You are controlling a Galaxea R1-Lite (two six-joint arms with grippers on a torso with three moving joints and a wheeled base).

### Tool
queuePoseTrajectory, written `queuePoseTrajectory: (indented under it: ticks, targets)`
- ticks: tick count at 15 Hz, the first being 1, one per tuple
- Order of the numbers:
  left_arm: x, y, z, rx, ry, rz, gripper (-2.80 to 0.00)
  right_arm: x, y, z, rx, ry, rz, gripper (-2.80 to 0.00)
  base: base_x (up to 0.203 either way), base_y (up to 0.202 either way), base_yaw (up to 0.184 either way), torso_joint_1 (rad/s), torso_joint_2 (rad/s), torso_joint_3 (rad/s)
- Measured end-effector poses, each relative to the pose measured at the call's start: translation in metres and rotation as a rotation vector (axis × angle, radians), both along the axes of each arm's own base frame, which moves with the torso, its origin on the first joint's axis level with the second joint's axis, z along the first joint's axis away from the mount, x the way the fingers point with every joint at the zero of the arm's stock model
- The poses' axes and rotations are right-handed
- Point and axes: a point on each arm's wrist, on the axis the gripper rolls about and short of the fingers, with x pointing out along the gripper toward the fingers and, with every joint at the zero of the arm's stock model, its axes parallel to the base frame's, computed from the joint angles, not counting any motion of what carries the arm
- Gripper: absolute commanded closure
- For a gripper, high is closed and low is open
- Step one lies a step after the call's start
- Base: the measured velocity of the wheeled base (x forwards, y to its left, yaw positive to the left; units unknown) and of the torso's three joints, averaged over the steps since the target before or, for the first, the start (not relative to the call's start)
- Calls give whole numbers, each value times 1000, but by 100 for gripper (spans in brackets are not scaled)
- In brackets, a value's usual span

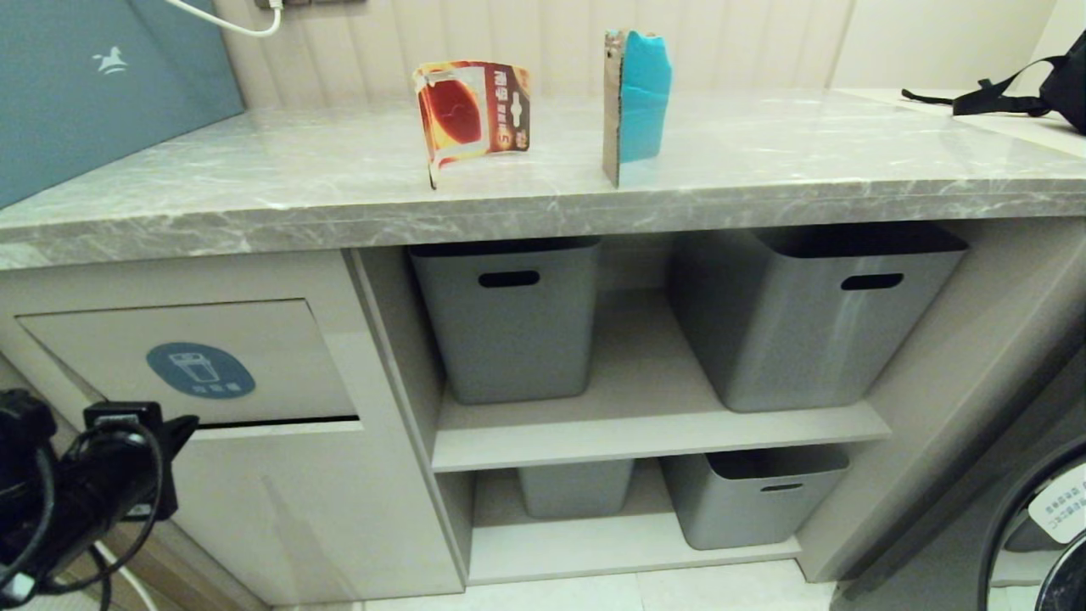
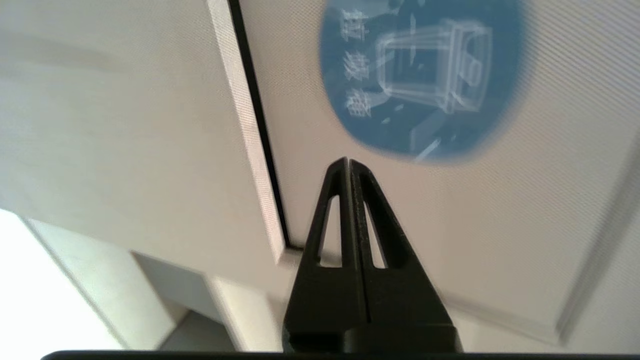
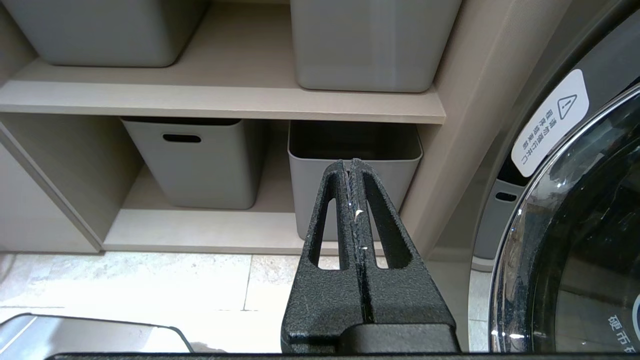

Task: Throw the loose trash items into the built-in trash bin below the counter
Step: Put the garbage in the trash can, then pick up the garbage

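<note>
While the counter carries two pieces of trash, the scene reads view by view as follows.

Head view, counter: grey marbled slab spanning the frame, thick front edge.
Head view, blister card: red-orange, bent, standing upright on the slab near its middle.
Head view, cardboard piece: teal and brown, folded, standing upright just right of the blister card, apart from it.
Head view, trash bin flap: beige panel under the slab at left, round blue sticker on it, a dark slit along its lower edge.
Head view, left arm: black, cabled, low at the left edge, in front of the cabinet below the flap.
Head view, storage bins: grey, on the open shelves to the right of the flap.
Head view, surroundings: blue-grey box at far left, black backpack at far right.

Left wrist view, left gripper: fingers pressed together, nothing between them, tip close to the flap just beside the blue sticker.

Right wrist view, right gripper: fingers pressed together and empty, pointing toward the lower shelf's bins, beside a washing machine door.
</note>
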Motion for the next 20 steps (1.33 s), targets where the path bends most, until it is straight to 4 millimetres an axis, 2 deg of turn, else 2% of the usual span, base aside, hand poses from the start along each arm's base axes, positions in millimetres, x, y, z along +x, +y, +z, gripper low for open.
queuePoseTrajectory:
  ticks: [4, 9, 11, 17, 20]
  targets:
    - [-56, -11, 7, 149, -36, -63, 0, 0, 0, 0, 0, 0, 0, 0, 0, 0, 0, 0, 0, 0]
    - [-118, -28, 12, 549, -72, -235, 0, 0, 0, 0, 0, 0, 0, 0, 0, 0, 0, 0, 0, 0]
    - [-132, -34, 15, 772, -117, -312, 0, 0, 0, 0, 0, 0, 0, 0, 0, 0, 0, 0, 0, 0]
    - [-153, -44, 18, 1444, -295, -557, 0, 0, 0, 0, 0, 0, 0, 0, 0, 0, 0, 0, 0, 0]
    - [-172, -44, 6, 1588, -258, -592, 0, 0, 0, 0, 0, 0, 0, 0, 0, 0, 0, 0, 0, 0]
